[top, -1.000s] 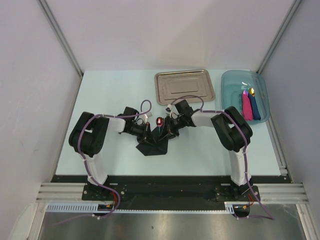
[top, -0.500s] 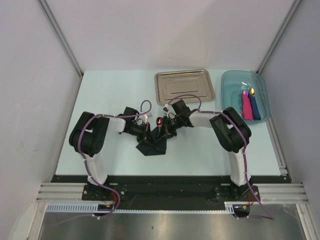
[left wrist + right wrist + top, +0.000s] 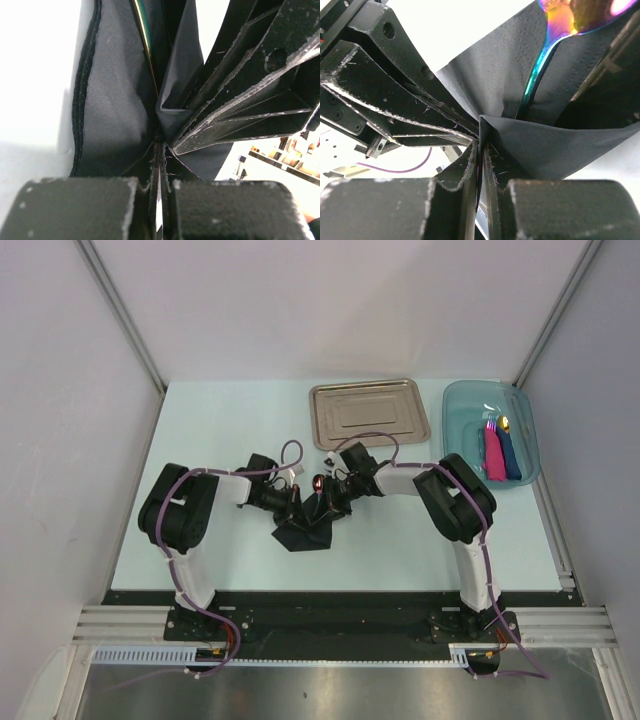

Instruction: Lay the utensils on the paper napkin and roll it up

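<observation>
The black paper napkin [image 3: 305, 530] lies folded up at the table's middle, and both grippers pinch it. My left gripper [image 3: 299, 503] is shut on one of its edges, as the left wrist view [image 3: 159, 146] shows on the napkin [image 3: 115, 100]. My right gripper [image 3: 336, 502] is shut on the facing fold [image 3: 481, 145] of the napkin [image 3: 560, 145]. The blue-handled utensil's shiny orange-red end [image 3: 318, 483] pokes out between the grippers. Its iridescent stem [image 3: 537, 75] runs into the fold and also shows in the left wrist view [image 3: 145, 45]. The dark utensil is hidden.
A steel tray [image 3: 368, 412] lies at the back centre. A teal bin [image 3: 470, 405] at the back right holds a pink roll [image 3: 493, 455] and a dark blue roll [image 3: 510, 452]. Both arms' fingers nearly touch over the napkin.
My right gripper has moved left toward the left gripper, drawing the napkin's right side in. The napkin is narrower and more bunched. The left arm has hardly moved.
</observation>
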{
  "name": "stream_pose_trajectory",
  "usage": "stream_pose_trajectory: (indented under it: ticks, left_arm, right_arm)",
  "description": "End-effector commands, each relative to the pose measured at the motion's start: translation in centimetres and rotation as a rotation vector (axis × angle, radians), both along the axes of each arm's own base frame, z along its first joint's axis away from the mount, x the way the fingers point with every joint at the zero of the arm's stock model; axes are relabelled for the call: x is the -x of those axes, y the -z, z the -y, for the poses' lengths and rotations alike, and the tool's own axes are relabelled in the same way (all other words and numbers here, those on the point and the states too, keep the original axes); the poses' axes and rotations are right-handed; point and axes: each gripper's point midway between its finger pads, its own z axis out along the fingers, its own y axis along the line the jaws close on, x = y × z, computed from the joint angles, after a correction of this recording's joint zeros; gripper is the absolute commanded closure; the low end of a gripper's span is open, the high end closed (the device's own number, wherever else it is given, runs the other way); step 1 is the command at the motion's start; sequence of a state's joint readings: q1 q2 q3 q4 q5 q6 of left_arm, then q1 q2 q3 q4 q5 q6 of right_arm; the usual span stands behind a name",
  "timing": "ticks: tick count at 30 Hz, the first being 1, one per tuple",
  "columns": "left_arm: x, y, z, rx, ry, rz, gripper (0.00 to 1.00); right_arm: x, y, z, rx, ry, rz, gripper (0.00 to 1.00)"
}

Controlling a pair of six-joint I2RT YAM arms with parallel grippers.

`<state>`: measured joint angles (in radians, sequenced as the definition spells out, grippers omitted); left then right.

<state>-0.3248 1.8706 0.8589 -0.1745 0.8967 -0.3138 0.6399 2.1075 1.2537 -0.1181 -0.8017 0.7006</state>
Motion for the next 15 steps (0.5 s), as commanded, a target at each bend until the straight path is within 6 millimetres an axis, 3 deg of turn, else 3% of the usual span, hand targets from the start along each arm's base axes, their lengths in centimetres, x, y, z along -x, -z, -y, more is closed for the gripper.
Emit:
stream_pose_trajectory:
  ticks: [1, 8, 14, 15]
  left_arm:
    - [-1.4, -1.8, 0.2, 0.027, -0.011, 0.057, 0.99]
    - [-1.5, -3.3, -1.9, 0.051, -0.081, 0.074, 0.76]
    - [-1.3, -5.2, -2.8, 0.111, -0.087, 0.118, 0.60]
    - [-1.2, -5.5, -2.7, 0.119, -0.084, 0.126, 0.57]
  right_arm:
    - [-0.9, 0.7, -0.8, -0.002, 0.014, 0.018, 0.86]
    - [-1.2, 1.4, -0.6, 0.010, 0.031, 0.005, 0.80]
    - [-1.3, 1.6, -0.7, 0.014, 0.040, -0.011, 0.68]
    - [-1.3, 1.6, -0.7, 0.015, 0.041, -0.015, 0.62]
